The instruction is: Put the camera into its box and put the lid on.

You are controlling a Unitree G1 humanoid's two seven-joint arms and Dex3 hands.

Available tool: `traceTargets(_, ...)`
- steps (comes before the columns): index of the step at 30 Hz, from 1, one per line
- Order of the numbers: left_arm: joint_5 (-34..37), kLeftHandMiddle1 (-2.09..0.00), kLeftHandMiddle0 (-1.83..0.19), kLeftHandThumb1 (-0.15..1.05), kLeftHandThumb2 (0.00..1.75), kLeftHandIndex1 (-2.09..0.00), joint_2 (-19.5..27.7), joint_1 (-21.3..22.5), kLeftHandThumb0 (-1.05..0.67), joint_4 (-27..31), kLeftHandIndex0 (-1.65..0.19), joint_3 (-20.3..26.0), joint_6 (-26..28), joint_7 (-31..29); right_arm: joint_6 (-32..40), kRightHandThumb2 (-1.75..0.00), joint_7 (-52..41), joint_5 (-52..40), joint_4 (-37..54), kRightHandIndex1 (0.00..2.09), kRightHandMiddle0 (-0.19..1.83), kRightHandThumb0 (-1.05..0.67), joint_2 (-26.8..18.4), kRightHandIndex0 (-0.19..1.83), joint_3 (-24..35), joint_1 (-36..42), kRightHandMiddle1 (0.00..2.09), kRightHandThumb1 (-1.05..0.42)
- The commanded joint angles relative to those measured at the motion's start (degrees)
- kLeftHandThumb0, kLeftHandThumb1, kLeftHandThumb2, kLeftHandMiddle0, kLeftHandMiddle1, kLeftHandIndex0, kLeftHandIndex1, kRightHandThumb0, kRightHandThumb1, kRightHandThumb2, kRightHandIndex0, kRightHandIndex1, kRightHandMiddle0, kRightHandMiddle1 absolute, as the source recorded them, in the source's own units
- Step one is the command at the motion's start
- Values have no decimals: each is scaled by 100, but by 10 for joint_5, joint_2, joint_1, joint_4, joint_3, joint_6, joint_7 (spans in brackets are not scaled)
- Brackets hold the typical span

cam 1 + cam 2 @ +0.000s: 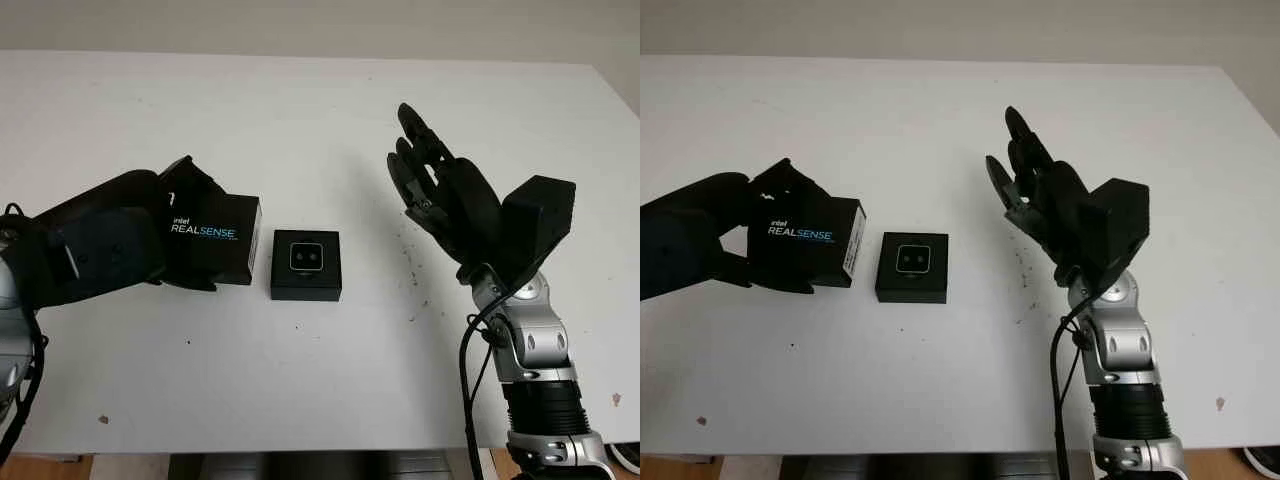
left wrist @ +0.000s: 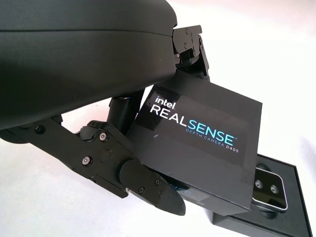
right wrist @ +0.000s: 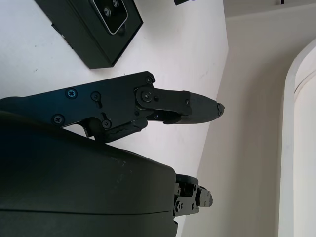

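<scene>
At the bottom right of the left eye view the right arm rises from the frame edge, silver at the wrist, and ends in the right hand [image 1: 440,190] at centre right, held up above the white table [image 1: 320,110]. This hand is open and holds nothing; the right wrist view shows one finger [image 3: 187,108] extended straight.

At the lower left the left arm comes in, and the left hand [image 1: 190,225] sits at centre left, closed around the lid [image 1: 212,238], a black cover printed "intel REALSENSE" in white and blue. In the left wrist view its fingers [image 2: 143,185] press against the underside and back of the lid, pinching it, and the lid is tilted rather than level. Whether the lid touches the table I cannot tell.

Just beside the lid, toward the centre of the frame, the box [image 1: 306,266] lies flat on the table, a black square tray with no cover on it. The camera [image 1: 306,258] sits inside it, a small black-faced block with a silver rim with two dark lenses facing up. The lid is near the box and to its left in the frame, not over it.

Farther back, the table runs bare to the wall along the top edge.
</scene>
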State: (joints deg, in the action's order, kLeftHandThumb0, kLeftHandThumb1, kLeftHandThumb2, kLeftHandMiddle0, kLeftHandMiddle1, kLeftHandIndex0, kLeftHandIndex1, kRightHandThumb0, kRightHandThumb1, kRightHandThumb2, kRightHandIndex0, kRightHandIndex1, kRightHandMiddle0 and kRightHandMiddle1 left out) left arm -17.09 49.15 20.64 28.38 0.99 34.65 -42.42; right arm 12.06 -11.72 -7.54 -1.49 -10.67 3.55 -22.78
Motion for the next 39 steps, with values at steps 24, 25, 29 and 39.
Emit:
traceTargets(24,77,-209,-64,105,18,-209,-92,118,-41,-58,-47,-91,189,0,-34,-50,57,10,43,3,-14,-69,38,-18,-1,20,5,-105)
traceTargets(25,81,-209,-64,105,18,-209,-94,120,-41,-56,-49,-94,201,4,-35,-50,57,10,43,4,-14,-69,39,-18,0,21,5,-105)
traceTargets(29,98,-209,-69,105,20,-209,-99,121,-41,-45,-58,-97,236,17,-27,-49,57,2,48,4,-15,-68,42,-19,3,21,5,-105)
traceTargets(39,114,-209,-72,105,23,-209,-92,125,-38,-25,-56,-114,255,50,-37,-48,52,8,42,5,-14,-69,38,-18,2,19,6,-105)
